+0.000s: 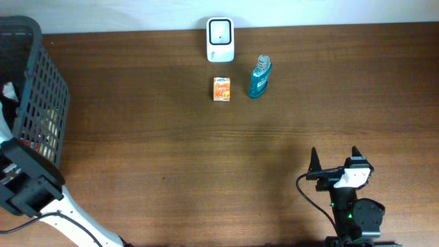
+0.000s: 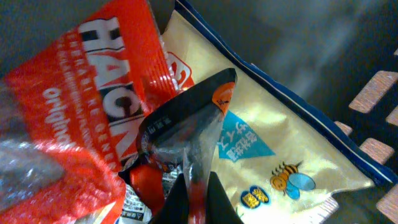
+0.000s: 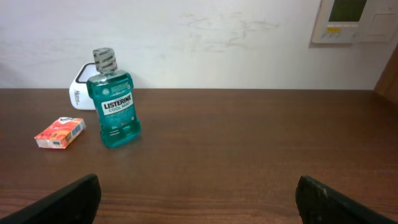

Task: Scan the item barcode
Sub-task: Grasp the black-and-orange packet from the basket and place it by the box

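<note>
In the left wrist view my left gripper [image 2: 196,198] is down among the bags in the basket. It is shut on the edge of a dark packet [image 2: 186,124] with a shiny clear wrapper and an orange corner. The pinched strip shows red between the two black fingers [image 2: 174,208]. I cannot make out a barcode on the packet. The white scanner [image 1: 220,40] stands at the far middle of the table. My right gripper [image 1: 335,161] hovers open over the near right of the table, its fingertips [image 3: 68,202] wide apart with nothing between them.
A red snack bag [image 2: 81,93] and a cream bag with a bee drawing [image 2: 280,155] lie around the packet. The dark mesh basket [image 1: 34,103] fills the left edge. A teal mouthwash bottle [image 1: 260,77] and a small orange box [image 1: 221,89] stand near the scanner.
</note>
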Action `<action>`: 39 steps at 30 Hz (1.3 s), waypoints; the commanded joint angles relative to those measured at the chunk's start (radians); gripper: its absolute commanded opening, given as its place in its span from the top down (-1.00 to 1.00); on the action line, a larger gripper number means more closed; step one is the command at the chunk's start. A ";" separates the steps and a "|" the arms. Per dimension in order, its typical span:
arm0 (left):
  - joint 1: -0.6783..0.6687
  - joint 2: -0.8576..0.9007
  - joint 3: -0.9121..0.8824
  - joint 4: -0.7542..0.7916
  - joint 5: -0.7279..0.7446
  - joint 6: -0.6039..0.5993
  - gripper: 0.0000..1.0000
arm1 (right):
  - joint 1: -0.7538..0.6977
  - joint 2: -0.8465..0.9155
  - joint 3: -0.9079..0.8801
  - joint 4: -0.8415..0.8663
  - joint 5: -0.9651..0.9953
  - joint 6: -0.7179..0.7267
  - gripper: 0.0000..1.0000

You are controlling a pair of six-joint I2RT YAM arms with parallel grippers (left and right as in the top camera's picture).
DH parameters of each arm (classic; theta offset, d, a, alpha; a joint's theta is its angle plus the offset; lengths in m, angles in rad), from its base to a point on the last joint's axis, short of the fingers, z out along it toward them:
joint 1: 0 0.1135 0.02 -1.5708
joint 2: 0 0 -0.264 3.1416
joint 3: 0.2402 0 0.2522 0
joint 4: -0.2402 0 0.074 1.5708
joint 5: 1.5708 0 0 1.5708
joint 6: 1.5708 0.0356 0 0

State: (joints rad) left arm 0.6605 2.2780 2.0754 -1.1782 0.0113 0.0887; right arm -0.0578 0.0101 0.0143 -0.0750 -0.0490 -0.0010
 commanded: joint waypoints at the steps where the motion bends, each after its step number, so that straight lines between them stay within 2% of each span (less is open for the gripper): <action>1: 0.003 -0.010 0.191 -0.082 -0.006 -0.110 1.00 | 0.005 -0.006 -0.009 -0.002 0.005 -0.003 -0.97; 3: 0.003 -0.012 0.332 -0.150 -0.005 -0.159 1.00 | 0.005 -0.006 -0.009 -0.002 0.005 -0.003 -0.97; 5: 0.003 -0.014 0.518 -0.229 0.075 -0.207 1.00 | 0.005 -0.006 -0.009 -0.002 0.005 -0.003 -0.97; 7: 0.003 -0.018 0.716 -0.275 0.251 -0.212 1.00 | 0.005 -0.006 -0.009 -0.002 0.005 -0.003 -0.97; 8: 0.003 -0.018 0.841 -0.282 0.396 -0.212 1.00 | 0.005 -0.006 -0.009 -0.002 0.005 -0.003 -0.97; 11: -0.024 -0.018 1.028 -0.285 0.822 -0.212 1.00 | 0.005 -0.006 -0.009 -0.002 0.005 -0.003 -0.97; 13: -0.077 -0.020 1.063 -0.294 0.933 -0.225 1.00 | 0.005 -0.006 -0.009 -0.002 0.005 -0.003 -0.97; 15: -0.162 -0.019 1.052 -0.358 0.927 -0.241 1.00 | 0.005 -0.006 -0.009 -0.002 0.005 -0.003 -0.97; 18: -0.330 -0.019 1.008 -0.459 0.767 -0.241 1.00 | 0.005 -0.006 -0.009 -0.002 0.005 -0.003 -0.98; 21: -0.541 -0.017 0.900 -0.469 0.478 -0.241 1.00 | 0.005 -0.006 -0.009 -0.002 0.005 -0.003 -0.97; 23: -0.676 -0.016 0.769 -0.410 0.300 -0.241 1.00 | 0.005 -0.006 -0.009 -0.002 0.005 -0.003 -0.97; 26: -0.808 -0.015 0.498 -0.241 0.133 -0.242 1.00 | 0.005 -0.006 -0.009 -0.002 0.005 -0.003 -0.97; 29: -0.867 -0.015 0.220 -0.023 0.122 -0.309 1.00 | 0.005 -0.006 -0.009 -0.002 0.005 -0.003 -0.97; 31: -0.896 -0.015 0.035 0.147 0.122 -0.401 1.00 | 0.005 -0.006 -0.009 -0.002 0.005 -0.003 -0.97; 36: -0.959 -0.015 -0.226 0.499 0.122 -0.437 0.99 | 0.005 -0.006 -0.009 -0.002 0.005 -0.003 -0.97; 39: -0.994 -0.015 -0.310 0.632 0.095 -0.454 1.00 | 0.005 -0.006 -0.009 -0.002 0.005 -0.003 -0.97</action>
State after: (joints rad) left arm -0.3027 2.2780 1.8221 -0.6163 0.1371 -0.3325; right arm -0.0578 0.0113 0.0143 -0.0746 -0.0486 -0.0010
